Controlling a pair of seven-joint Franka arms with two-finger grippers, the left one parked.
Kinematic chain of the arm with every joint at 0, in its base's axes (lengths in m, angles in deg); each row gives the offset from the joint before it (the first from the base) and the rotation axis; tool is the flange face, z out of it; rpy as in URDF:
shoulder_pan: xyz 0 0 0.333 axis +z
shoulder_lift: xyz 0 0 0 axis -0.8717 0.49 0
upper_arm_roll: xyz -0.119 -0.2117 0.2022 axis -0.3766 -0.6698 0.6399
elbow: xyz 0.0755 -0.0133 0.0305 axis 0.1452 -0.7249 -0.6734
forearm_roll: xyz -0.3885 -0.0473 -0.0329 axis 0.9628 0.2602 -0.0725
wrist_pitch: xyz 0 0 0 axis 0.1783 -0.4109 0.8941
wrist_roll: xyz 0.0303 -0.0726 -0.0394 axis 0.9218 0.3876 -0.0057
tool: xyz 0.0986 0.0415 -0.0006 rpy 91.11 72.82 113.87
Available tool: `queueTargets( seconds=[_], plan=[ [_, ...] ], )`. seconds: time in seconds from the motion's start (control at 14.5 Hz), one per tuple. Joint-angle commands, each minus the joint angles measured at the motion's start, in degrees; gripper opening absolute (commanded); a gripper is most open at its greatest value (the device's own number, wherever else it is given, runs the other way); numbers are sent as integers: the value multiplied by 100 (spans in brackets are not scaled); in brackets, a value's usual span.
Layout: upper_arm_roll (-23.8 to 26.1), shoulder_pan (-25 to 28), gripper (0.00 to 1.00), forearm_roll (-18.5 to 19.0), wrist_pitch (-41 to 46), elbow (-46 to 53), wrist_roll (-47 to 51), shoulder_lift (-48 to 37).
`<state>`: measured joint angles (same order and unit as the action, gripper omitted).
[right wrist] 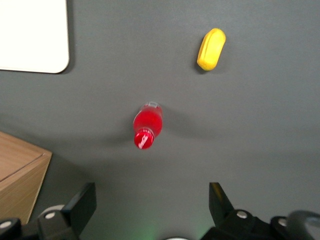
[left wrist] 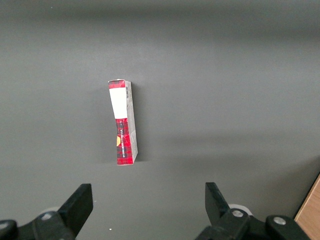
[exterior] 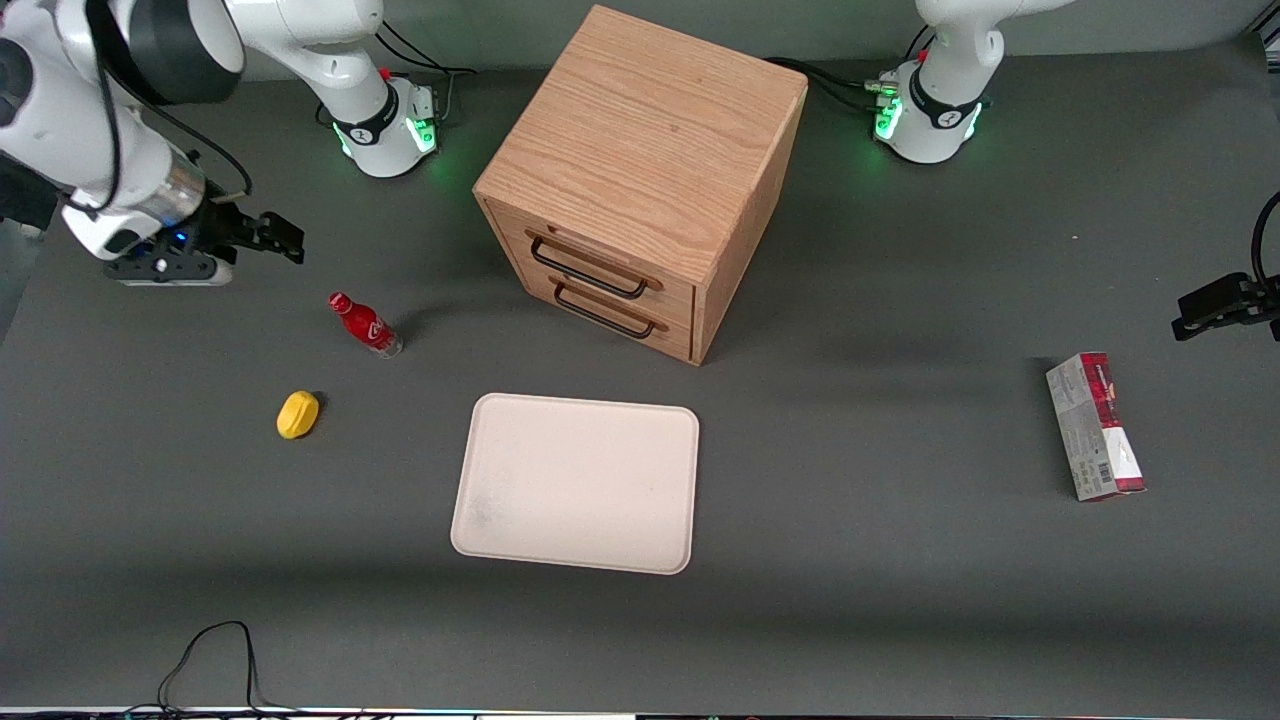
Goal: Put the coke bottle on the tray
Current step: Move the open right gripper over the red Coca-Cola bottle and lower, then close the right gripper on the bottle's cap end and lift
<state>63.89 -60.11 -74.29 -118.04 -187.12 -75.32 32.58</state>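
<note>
Gripper (right wrist: 150,205) hangs above the table with its fingers (right wrist: 82,205) spread wide apart and nothing between them, and the bottle (right wrist: 147,125) shows ahead of the gap in the wrist view. In the front view the gripper (exterior: 275,232) is up off the surface, farther from the camera than the bottle (exterior: 366,325) and a little toward the working arm's end. The black fingers seem to stick out sideways from the wrist, but the tool is pointing almost straight down.

I judge this to be the approach step: the bottle is not yet grasped and the tray (exterior: 575,483) holds nothing. The bottle seems to stand upright on the table, red cap up and clear base down. The next move calls for bringing the spread fingers down around the bottle's body, centred so both sides meet it evenly, since so narrow and light a thing could tip or roll if one finger touches first.

Taking the bottle as the landmark: the lemon (exterior: 298,414) lies near it, closer to the camera; the tray lies nearer the camera too, toward the parked arm's end; the cabinet (exterior: 640,180) stands farther from the camera, its drawers facing the tray.
</note>
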Motion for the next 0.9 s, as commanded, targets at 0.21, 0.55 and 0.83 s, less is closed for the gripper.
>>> queueTargets(
  seconds=[0.21,0.55,0.83],
  plan=[
    [-24,60,100,-8,-1487,-1045,-121,145],
    [2,78,100,-8,-2270,-1406,-68,488],
    [11,78,100,-8,-2605,-1583,-68,594]
  ],
)
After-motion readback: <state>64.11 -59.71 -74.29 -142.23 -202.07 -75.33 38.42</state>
